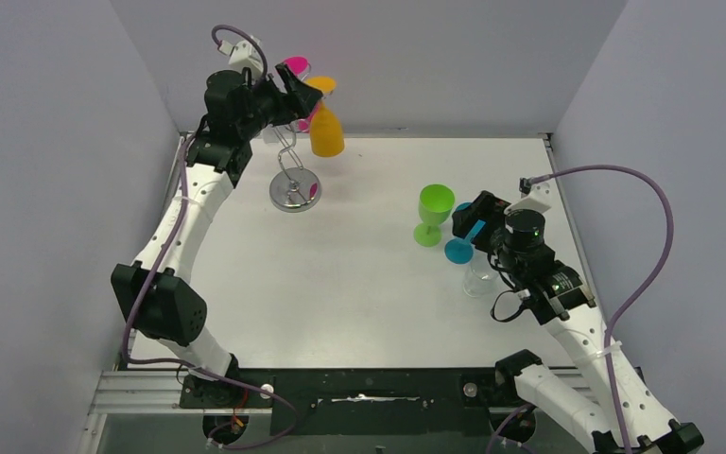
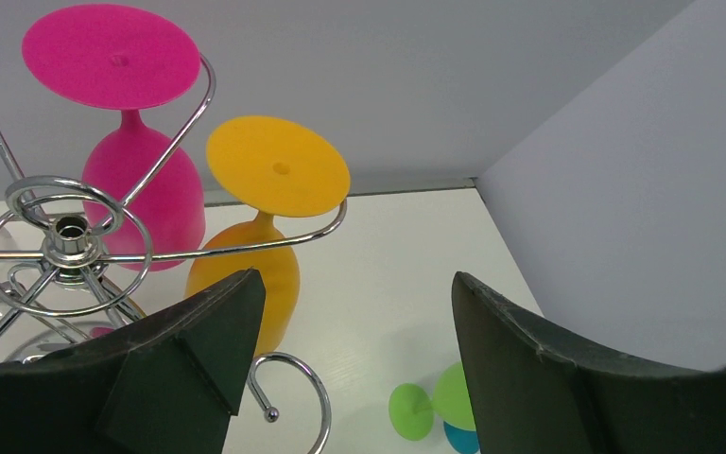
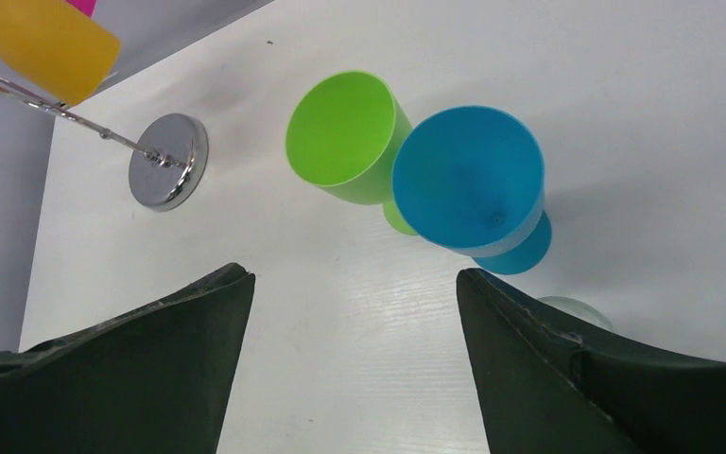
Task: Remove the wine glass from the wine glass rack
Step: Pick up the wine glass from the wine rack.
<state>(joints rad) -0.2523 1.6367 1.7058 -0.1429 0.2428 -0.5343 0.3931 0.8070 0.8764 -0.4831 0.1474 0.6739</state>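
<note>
At upper left, the left pincer [image 2: 354,293] is hovering, jaws apart, by the wine glass rack [image 1: 295,193]; the orange wine glass [image 1: 326,130] is hanging there upside down. At right, the right pincer [image 3: 354,284] is gaping empty above the green glass [image 1: 433,213] and the blue glass [image 3: 473,180].

1. The left arm [image 1: 175,246] stretches far forward and upward, with its elbow low near the base.
2. The left gripper [image 1: 299,90] is raised high, jaws wide apart.
3. The right arm [image 1: 572,317] is bent and reaches less far forward.
4. The right gripper [image 1: 471,223] hovers above the glasses, jaws wide apart.
</note>
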